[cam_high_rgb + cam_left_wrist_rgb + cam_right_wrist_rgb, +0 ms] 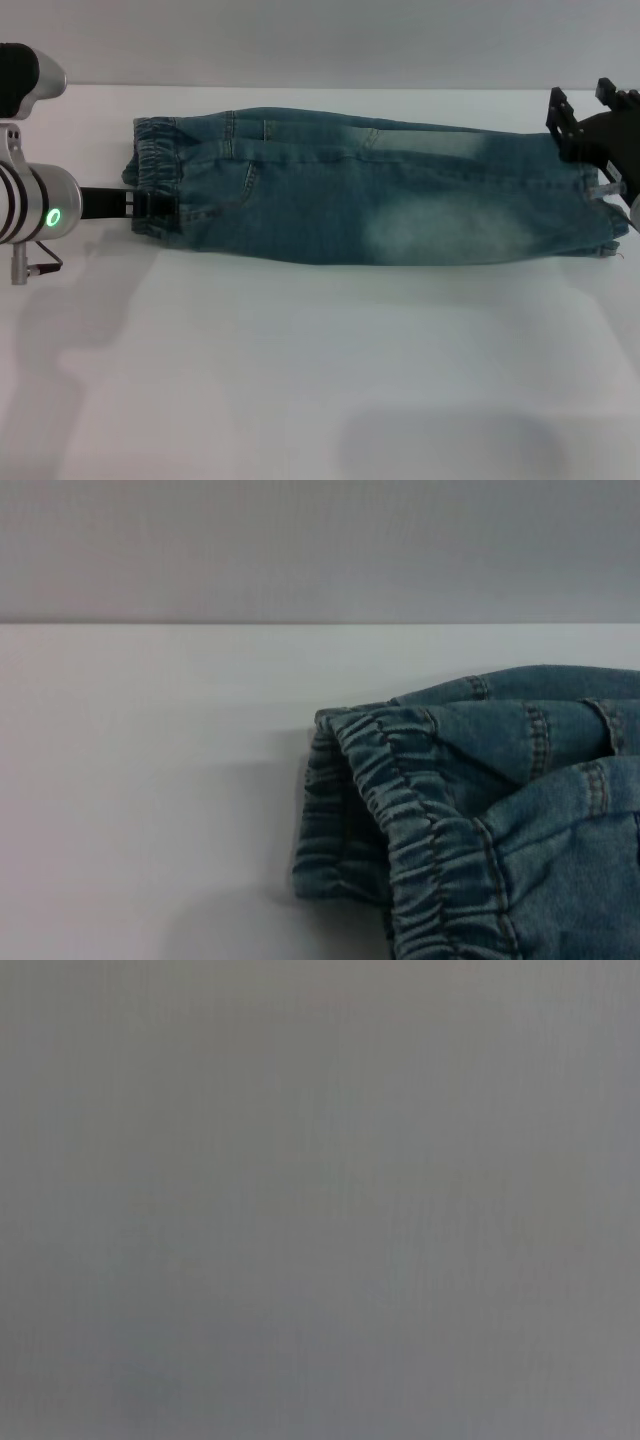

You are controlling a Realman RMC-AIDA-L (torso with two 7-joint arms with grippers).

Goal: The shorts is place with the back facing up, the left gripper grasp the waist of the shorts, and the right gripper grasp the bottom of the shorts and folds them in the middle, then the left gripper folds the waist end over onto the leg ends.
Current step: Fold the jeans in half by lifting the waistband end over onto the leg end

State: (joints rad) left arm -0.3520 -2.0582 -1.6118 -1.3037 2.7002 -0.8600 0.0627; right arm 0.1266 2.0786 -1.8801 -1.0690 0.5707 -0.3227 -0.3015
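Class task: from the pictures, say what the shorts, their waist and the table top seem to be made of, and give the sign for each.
Shorts: faded blue denim, likely cotton; woven texture, whitish wear. Waist: same denim, probably elasticated; tight gathers. Table: smooth matte white, possibly laminate.

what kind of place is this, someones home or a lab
Most likely a lab or test bench, not a home. A bare white tabletop meets a plain grey wall, and only folded faded blue denim shorts lie on it, between the green-lit left gripper and the black right gripper.
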